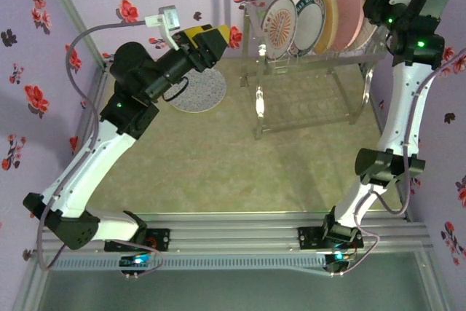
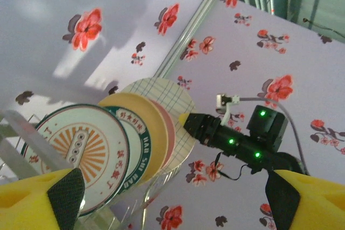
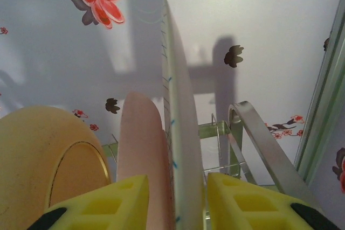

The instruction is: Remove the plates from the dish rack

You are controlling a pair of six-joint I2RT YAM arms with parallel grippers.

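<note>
Right wrist: right gripper [image 3: 180,200] straddles rim of grid plate [image 3: 180,111] above dish rack [image 3: 259,144], pinch unclear; likely stiff, slick, breakable; left gripper [image 2: 172,195] gapes empty

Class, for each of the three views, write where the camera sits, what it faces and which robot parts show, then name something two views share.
Top external: above and behind the bases, looking down on the table, dish rack, left arm and right arm.
Left wrist: on the left arm, facing the racked plates; its open left pincer frames the right arm.
Right wrist: at the rack, looking along plate edges; right pincer straddles the grid plate.
Shared: both wrist views show the grid plate.
</note>
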